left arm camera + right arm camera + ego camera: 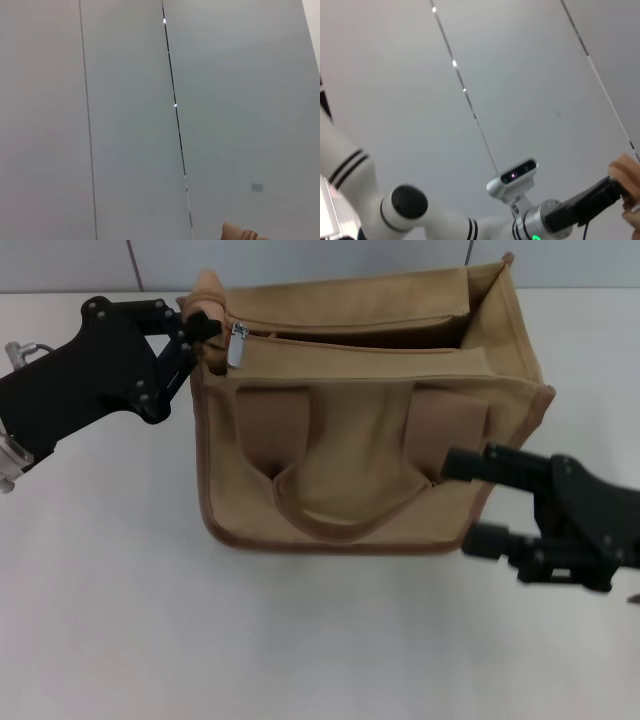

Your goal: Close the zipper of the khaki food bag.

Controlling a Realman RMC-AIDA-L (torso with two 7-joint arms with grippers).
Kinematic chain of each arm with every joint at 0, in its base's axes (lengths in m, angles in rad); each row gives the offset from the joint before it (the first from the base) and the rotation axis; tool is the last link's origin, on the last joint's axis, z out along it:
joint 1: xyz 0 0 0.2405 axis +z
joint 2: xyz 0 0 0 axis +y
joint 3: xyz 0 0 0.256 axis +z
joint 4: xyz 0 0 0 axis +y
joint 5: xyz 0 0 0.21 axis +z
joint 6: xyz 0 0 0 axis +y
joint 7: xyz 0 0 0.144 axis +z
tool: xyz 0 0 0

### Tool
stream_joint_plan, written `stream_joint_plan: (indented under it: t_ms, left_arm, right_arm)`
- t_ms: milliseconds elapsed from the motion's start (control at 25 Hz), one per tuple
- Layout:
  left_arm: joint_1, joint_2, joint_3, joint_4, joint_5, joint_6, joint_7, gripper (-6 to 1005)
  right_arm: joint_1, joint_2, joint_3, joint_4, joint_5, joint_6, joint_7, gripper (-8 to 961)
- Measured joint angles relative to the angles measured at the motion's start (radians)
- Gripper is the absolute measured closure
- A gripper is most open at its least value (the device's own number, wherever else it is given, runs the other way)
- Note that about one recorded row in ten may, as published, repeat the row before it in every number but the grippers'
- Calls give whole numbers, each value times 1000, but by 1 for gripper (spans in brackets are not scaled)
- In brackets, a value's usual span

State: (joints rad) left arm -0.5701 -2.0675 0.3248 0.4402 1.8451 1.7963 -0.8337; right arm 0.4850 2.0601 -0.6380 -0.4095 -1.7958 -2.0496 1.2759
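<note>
The khaki food bag [370,440] stands in the middle of the white table, its handles lying over the front. Its zipper [360,343] is open along the top and shows the dark inside. The silver pull tab [237,344] hangs at the bag's left end. My left gripper [205,332] is at that end, just left of the pull tab, shut on the bag's corner fabric [207,287]. This fabric also shows in the left wrist view [240,234]. My right gripper [470,502] is open at the bag's front right corner, holding nothing.
The white table [120,620] spreads in front of and beside the bag. A grey panelled wall [300,260] runs right behind the bag. The right wrist view shows my left gripper [585,205] with tan fabric [625,176], and my left wrist camera [513,175].
</note>
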Motion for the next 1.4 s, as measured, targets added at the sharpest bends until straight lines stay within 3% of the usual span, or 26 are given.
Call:
stream_joint_plan:
  t_ms: [360,560,680,1080,1400]
  left_arm:
    - [4,2,1,6,-33,3,-37,970]
    - [0,2,2,13,-33,5,-49,970]
    - [1,1,2,9,-33,4,-49,970]
    - [-1,-2,1,-2,-34,5,-50,970]
    - [-18,-4,2,-11,-34,4,-41,970]
  right_arm:
    - [75,-11,13,-110,56,6,298,145]
    - [154,-22,11,-169,81,44,507,145]
    - [231,-40,-16,-196,63,90,657,144]
    - [390,-61,-82,-205,-67,255,994,381]
    - [457,-66,-182,-203,-71,347,1152,515]
